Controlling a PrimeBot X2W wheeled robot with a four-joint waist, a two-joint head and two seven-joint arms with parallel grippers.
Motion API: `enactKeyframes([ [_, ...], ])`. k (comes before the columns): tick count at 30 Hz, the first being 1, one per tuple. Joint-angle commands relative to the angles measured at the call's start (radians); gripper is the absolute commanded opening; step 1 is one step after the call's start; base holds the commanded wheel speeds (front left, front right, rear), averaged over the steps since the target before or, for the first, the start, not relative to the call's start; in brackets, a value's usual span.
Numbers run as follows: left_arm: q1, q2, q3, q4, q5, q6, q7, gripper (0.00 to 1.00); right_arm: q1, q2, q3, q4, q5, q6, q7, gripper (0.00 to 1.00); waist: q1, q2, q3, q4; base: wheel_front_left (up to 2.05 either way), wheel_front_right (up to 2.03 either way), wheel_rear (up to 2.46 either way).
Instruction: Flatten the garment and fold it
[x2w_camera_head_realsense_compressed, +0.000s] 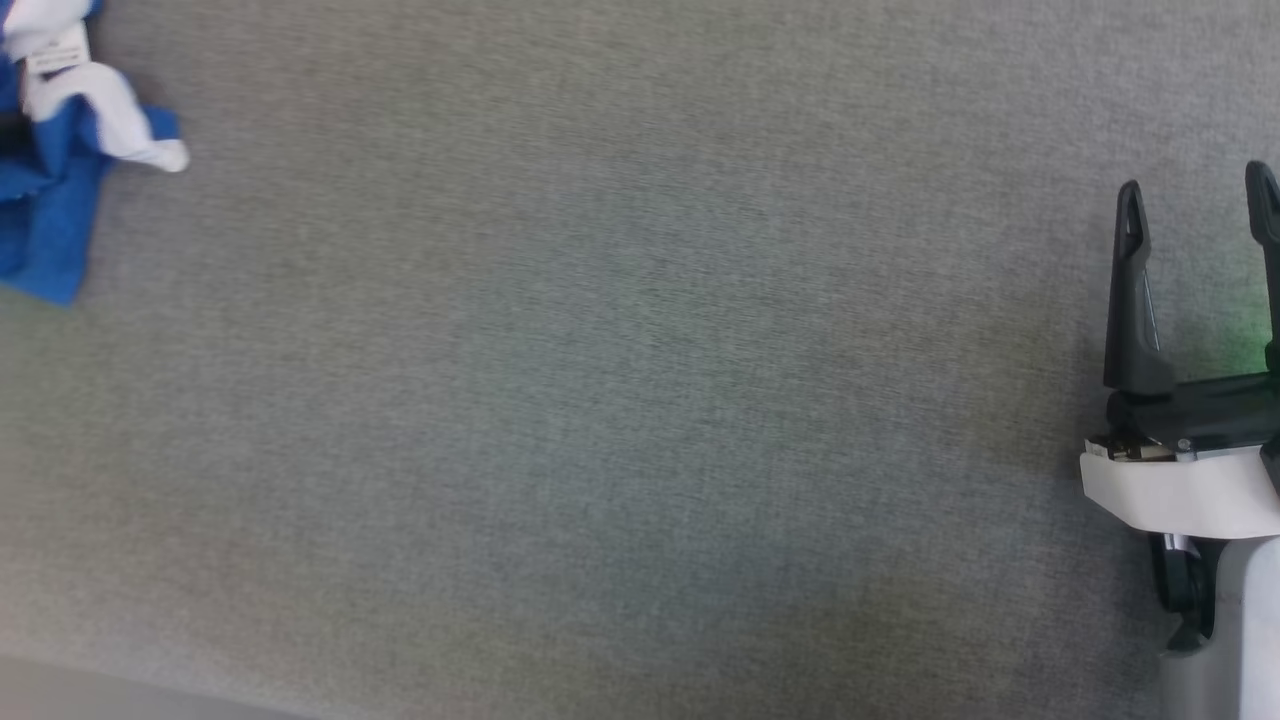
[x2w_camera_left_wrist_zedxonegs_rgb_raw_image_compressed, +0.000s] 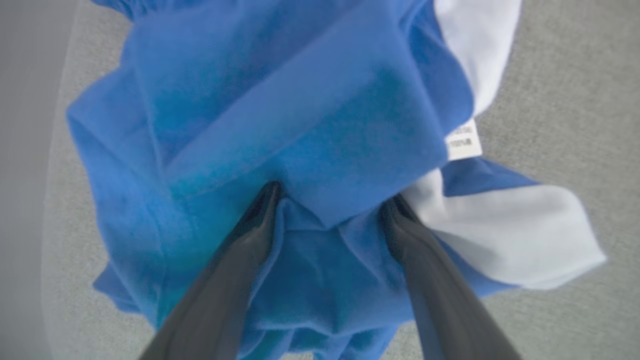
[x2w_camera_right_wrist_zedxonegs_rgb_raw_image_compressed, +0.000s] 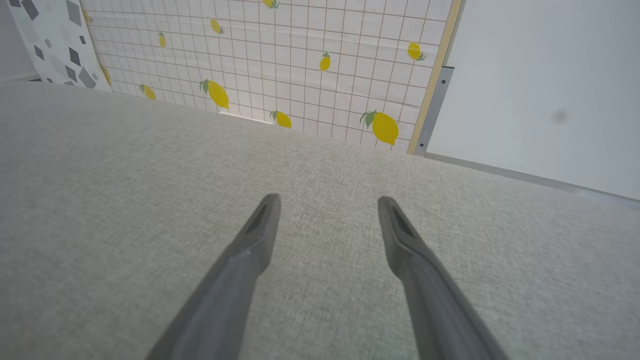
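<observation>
Item 1, the garment (x2w_camera_head_realsense_compressed: 50, 200): blue shorts with white panels, lying crumpled on the grey fabric-covered table (x2w_camera_head_realsense_compressed: 640, 400), toward its far left part. The head view's left margin cuts them off. They are neither flattened nor folded. In the left wrist view the shorts (x2w_camera_left_wrist_zedxonegs_rgb_raw_image_compressed: 300, 125) are bunched in overlapping folds. A white panel (x2w_camera_left_wrist_zedxonegs_rgb_raw_image_compressed: 510, 235) trails out to one side, and a small white label (x2w_camera_left_wrist_zedxonegs_rgb_raw_image_compressed: 464, 140) with print too blurred to read sits at the border of blue and white. One side of the heap lies near a table edge, beyond which the picture goes plain grey.

Item 2, left gripper (x2w_camera_left_wrist_zedxonegs_rgb_raw_image_compressed: 332, 197): its fingers stand spread, both tips pushed into the cloth with a blue fold lying across the gap between them. The jaws are not closed on the fabric.

Item 3, right gripper (x2w_camera_head_realsense_compressed: 1196, 182): placed by the table's right side, well apart from the shorts. In its own wrist view the right gripper (x2w_camera_right_wrist_zedxonegs_rgb_raw_image_compressed: 328, 200) has its fingers wide apart with nothing between them, over bare grey cloth.

Item 4, surroundings: beyond the table's far edge stand a lemon-print grid backdrop (x2w_camera_right_wrist_zedxonegs_rgb_raw_image_compressed: 300, 60) and a plain white panel (x2w_camera_right_wrist_zedxonegs_rgb_raw_image_compressed: 540, 75)
</observation>
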Motion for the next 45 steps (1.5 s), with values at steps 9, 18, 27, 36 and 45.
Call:
enactKeyframes([
  [9, -0.001, 0.000, -0.086, 0.068, -0.035, -0.004, -0.030, 0.00, -0.010, -0.002, -0.002, 0.002, -0.010, -0.002, -0.005, 1.00, -0.0001, 0.0000, 0.012, -0.036, 0.00, 0.00, 0.00],
  [18, -0.027, 0.064, -0.168, 0.036, -0.045, -0.004, -0.123, 0.00, 0.018, -0.002, -0.009, 0.040, 0.026, -0.002, -0.005, 1.00, -0.0001, 0.0000, -0.125, -0.028, 0.00, 0.00, 0.00],
  [27, -0.050, 0.109, -0.317, -0.130, -0.066, -0.004, -0.192, 0.00, 0.081, -0.002, -0.014, 0.082, 0.080, -0.002, -0.005, 1.00, -0.0001, 0.0000, -0.331, -0.027, 0.00, 0.00, 0.00],
  [36, -0.080, 0.112, -0.506, -0.380, -0.080, -0.004, -0.226, 0.00, 0.169, -0.002, -0.032, 0.106, 0.124, -0.002, -0.005, 1.00, -0.0001, 0.0000, -0.515, -0.036, 0.00, 0.00, 0.00],
  [45, -0.096, 0.049, -0.686, -0.588, -0.088, -0.004, -0.242, 0.00, 0.221, -0.002, -0.025, 0.115, 0.150, -0.002, -0.005, 1.00, -0.0001, 0.0000, -0.615, -0.101, 0.00, 0.00, 0.00],
])
